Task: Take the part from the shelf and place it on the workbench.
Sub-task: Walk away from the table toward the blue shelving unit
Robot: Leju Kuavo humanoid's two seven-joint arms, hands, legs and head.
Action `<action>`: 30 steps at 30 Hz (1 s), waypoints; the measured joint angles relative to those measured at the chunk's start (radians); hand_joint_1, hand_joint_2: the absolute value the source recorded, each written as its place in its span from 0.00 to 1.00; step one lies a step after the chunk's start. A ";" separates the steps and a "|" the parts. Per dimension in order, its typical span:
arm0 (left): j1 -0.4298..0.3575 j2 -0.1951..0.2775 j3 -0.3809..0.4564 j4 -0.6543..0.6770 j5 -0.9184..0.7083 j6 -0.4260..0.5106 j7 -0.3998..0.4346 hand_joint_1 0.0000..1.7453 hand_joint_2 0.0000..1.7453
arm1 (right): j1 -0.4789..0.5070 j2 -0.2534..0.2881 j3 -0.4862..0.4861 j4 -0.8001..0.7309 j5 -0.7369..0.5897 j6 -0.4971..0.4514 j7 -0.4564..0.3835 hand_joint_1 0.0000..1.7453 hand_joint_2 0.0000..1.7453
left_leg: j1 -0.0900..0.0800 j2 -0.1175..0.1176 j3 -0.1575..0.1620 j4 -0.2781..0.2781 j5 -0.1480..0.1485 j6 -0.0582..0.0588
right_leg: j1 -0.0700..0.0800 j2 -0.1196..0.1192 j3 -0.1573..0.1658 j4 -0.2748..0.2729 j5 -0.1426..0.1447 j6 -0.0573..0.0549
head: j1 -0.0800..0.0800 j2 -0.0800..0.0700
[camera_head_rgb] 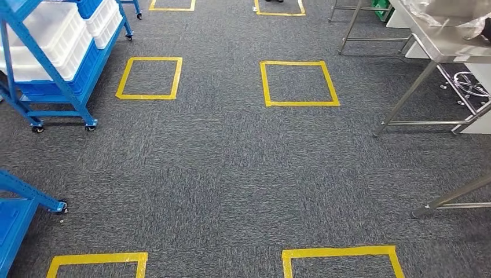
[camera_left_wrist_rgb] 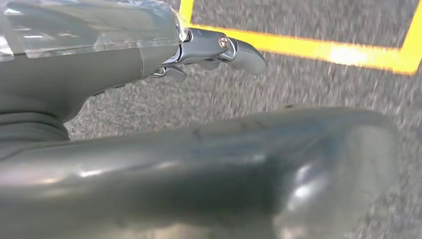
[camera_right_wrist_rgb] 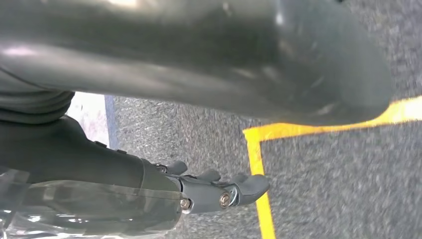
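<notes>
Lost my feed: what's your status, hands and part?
Left hand and right hand hold nothing, hanging over carpet. Part not sighted; blue shelf ahead-left, workbench ahead-right. Open carpet between.

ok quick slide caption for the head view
Grey carpet marked with yellow tape squares, blue shelf of white bins at left, steel workbench at right.

Your left hand (camera_left_wrist_rgb: 199,55) hanging empty, fingers (camera_left_wrist_rgb: 246,55) extended, grey carpet (camera_left_wrist_rgb: 239,94) below, yellow tape lines (camera_left_wrist_rgb: 318,50) beyond fingertips
</notes>
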 joint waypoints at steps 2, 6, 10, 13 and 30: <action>0.001 0.000 -0.003 -0.001 -0.003 -0.001 0.000 0.00 0.00 | 0.003 0.001 -0.006 0.000 0.001 0.004 0.000 0.00 0.00 | -0.012 -0.028 0.002 0.000 -0.001 0.006 | 0.016 0.009 -0.055 0.077 0.000 -0.020 | 0.000 0.000; 0.000 -0.010 -0.006 -0.001 -0.009 -0.003 -0.001 0.00 0.00 | 0.007 -0.001 -0.017 -0.002 0.005 0.005 0.001 0.00 0.00 | -0.021 -0.084 0.012 -0.001 -0.003 0.013 | 0.063 0.086 0.007 -0.133 0.156 -0.080 | -0.001 0.000; 0.002 -0.018 -0.007 -0.001 -0.013 -0.004 -0.002 0.00 0.00 | 0.006 -0.003 -0.022 -0.006 0.009 0.005 0.001 0.00 0.00 | -0.019 -0.134 0.009 -0.014 0.004 0.004 | 0.068 0.098 0.041 -0.221 0.186 -0.106 | 0.004 0.000; 0.004 -0.017 -0.008 -0.003 -0.015 -0.004 -0.003 0.00 0.00 | 0.007 0.000 -0.022 -0.007 0.011 0.006 0.002 0.00 0.00 | -0.028 -0.069 -0.011 0.036 -0.034 -0.008 | 0.053 0.048 0.073 -0.274 0.204 -0.100 | 0.001 0.000; 0.001 -0.015 -0.010 -0.011 -0.024 -0.004 0.000 0.00 0.00 | -0.001 0.005 -0.046 -0.009 0.056 0.026 0.008 0.00 0.00 | 0.004 0.018 0.013 -0.010 0.002 0.002 | 0.013 -0.004 0.010 -0.036 0.022 -0.005 | 0.005 0.000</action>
